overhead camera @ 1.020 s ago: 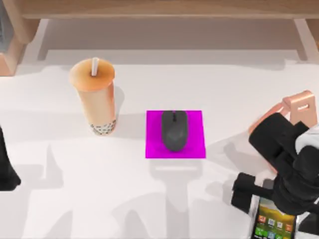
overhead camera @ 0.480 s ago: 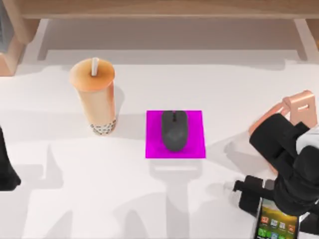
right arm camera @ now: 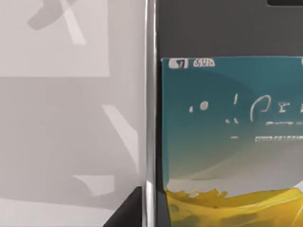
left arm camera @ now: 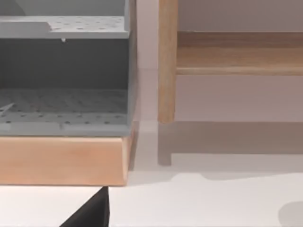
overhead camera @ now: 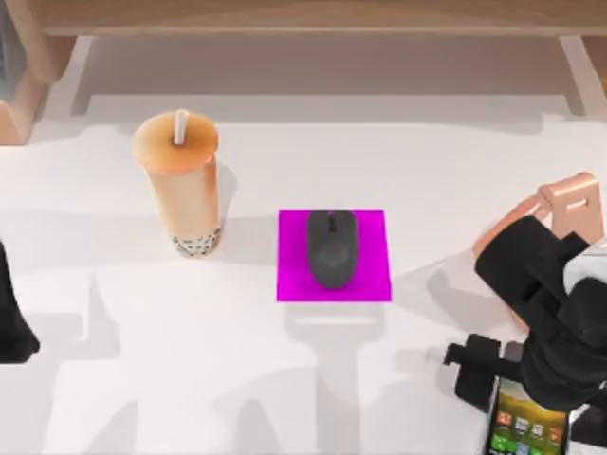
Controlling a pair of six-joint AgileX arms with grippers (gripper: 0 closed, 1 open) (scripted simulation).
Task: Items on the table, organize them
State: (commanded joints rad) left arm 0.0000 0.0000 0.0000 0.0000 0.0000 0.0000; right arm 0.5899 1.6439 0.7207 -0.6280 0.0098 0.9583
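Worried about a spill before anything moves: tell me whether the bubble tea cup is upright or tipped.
Upright. In the top view the bubble tea cup stands on its base on the table, lid up, the white straw poking straight out.

The right arm (overhead camera: 531, 275) is built of matt black, rounded, blocky segments, with a pale grey-white collar (overhead camera: 590, 265) showing between two of them near the bench's right edge. Its black hand (overhead camera: 479, 370) ends in squared, boxy parts, one short stub jutting sideways. The left arm (overhead camera: 11, 318) appears as a plain black, tapering, smooth-sided shape at the bench's left edge. In the left wrist view a black wedge-shaped corner (left arm camera: 92, 213) of that arm's hand enters the frame. No cables, screws or markings can be made out.
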